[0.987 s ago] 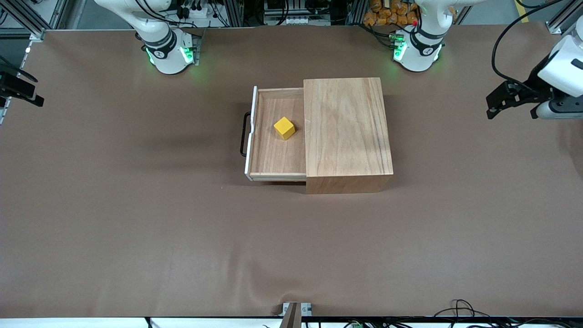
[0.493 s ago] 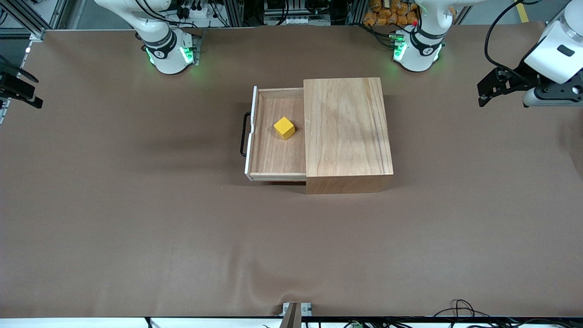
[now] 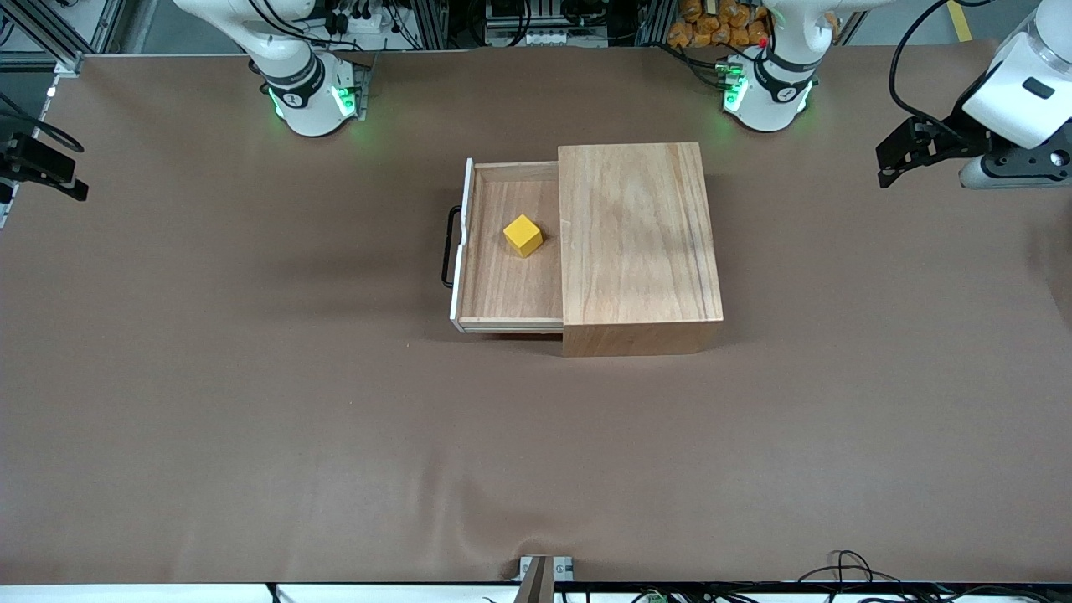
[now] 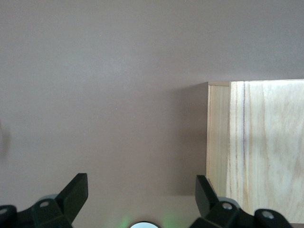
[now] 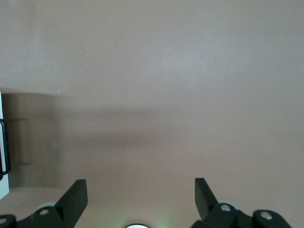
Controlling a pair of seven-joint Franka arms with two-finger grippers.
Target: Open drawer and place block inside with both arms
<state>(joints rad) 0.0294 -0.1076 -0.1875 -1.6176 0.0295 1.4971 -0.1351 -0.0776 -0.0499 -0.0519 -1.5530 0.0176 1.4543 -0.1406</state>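
The drawer (image 3: pixel 507 276) stands pulled out of the wooden box (image 3: pixel 641 243), its white front edge and black wire handle (image 3: pixel 450 247) toward the right arm's end. The yellow block (image 3: pixel 523 235) rests inside the drawer, close to the box. My left gripper (image 3: pixel 896 159) is open and empty, high over the table at the left arm's end; its wrist view shows the open gripper (image 4: pixel 141 189) and a corner of the box (image 4: pixel 259 147). My right gripper (image 3: pixel 59 172) is open and empty at the right arm's end; its wrist view shows the open gripper (image 5: pixel 140 189) and the drawer's handle (image 5: pixel 4 147).
The brown table cloth (image 3: pixel 335 435) lies bare all around the box. The two white arm bases (image 3: pixel 310 100) (image 3: pixel 766 96) with green lights stand at the table's edge farthest from the front camera. Cables lie at the near edge (image 3: pixel 846 569).
My left gripper has moved a little toward the table's far edge and slightly inward from the left arm's end. My right gripper has hardly moved. Drawer and block are unchanged.
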